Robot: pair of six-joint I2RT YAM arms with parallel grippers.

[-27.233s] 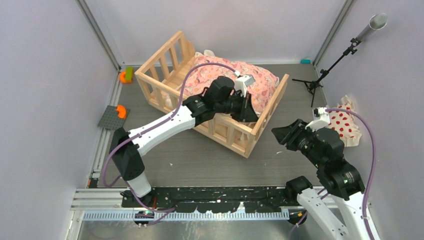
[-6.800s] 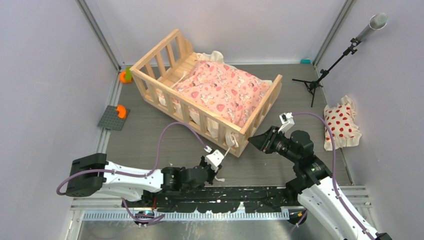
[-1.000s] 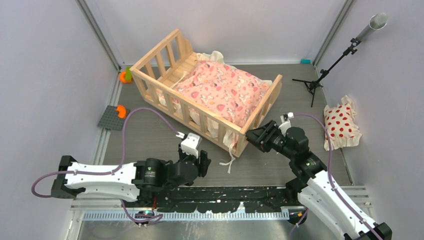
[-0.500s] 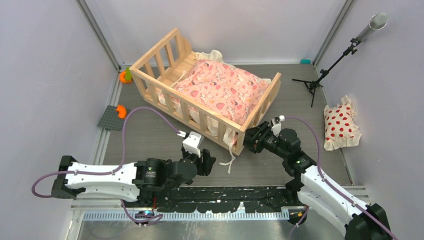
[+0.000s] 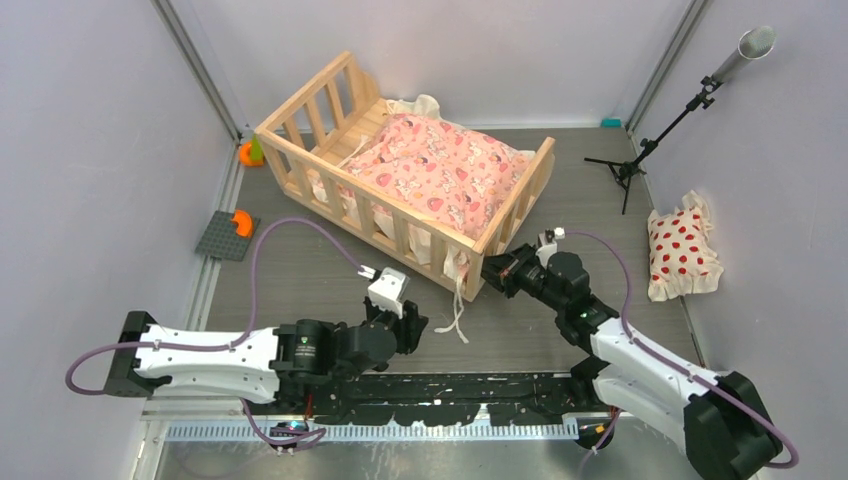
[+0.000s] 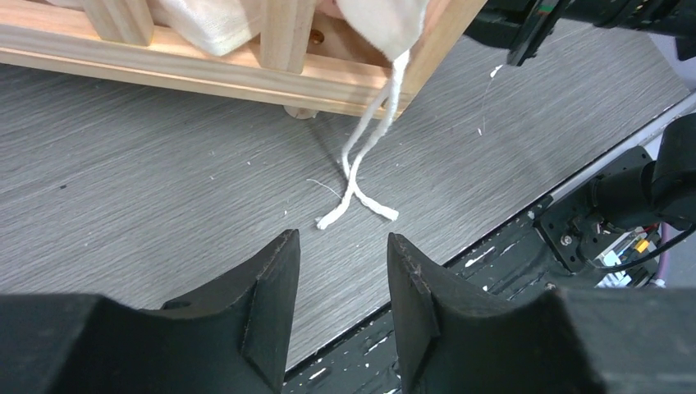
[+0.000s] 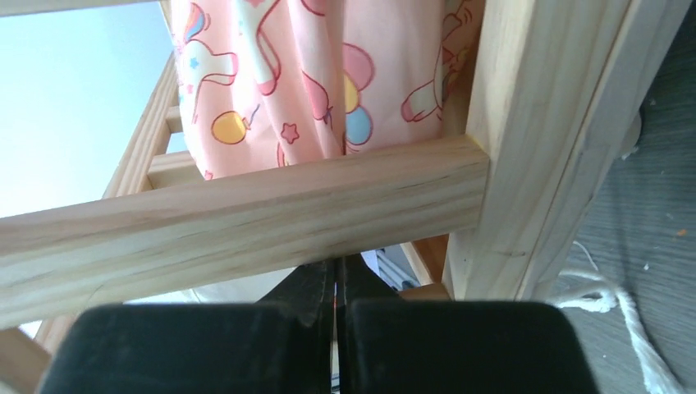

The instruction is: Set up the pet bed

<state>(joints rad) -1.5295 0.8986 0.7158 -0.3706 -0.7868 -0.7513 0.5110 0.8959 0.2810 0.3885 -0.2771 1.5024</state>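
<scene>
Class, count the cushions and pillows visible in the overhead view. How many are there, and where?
2. The pink cartoon-print cushion lies inside the pet bed; the red-dotted pillow lies on the table at far right. Others could be hidden under the cushion.

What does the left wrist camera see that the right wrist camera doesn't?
Only the left wrist view shows the open left gripper and the loose ends of the cream ties lying crossed on the table. Only the right wrist view shows the pink cartoon print of the cushion. Both show the wooden pet bed, some tie cord and grey table.
</scene>
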